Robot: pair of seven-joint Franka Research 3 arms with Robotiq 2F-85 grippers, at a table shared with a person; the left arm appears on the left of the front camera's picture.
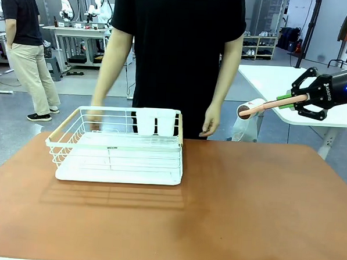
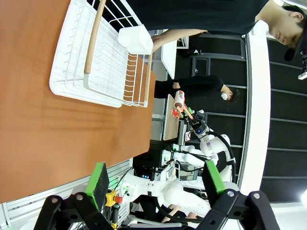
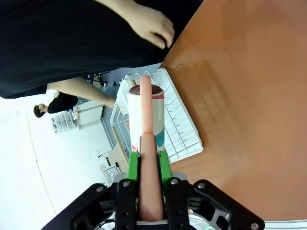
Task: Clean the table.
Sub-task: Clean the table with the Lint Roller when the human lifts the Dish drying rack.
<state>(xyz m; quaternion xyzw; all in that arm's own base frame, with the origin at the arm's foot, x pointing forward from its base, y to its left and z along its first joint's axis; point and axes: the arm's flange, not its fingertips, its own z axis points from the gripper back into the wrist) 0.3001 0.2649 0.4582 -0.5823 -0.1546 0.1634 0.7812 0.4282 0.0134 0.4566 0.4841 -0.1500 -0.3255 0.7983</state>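
Clamping right tool (image 1: 285, 100) on pink handle of lint roller (image 1: 249, 109), beyond surface's (image 1: 245, 198) far right edge | hovering left tool (image 2: 156, 181), pads apart.

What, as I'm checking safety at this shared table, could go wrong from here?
1. The right gripper clamps the lint roller by its handle alone, with the roll far out front; pressing down on the table might twist it in the pads.
2. The person's hand nearer the roll hangs at the far edge; a sweep could strike it.
3. The dish rack stands on the table and could get bumped.
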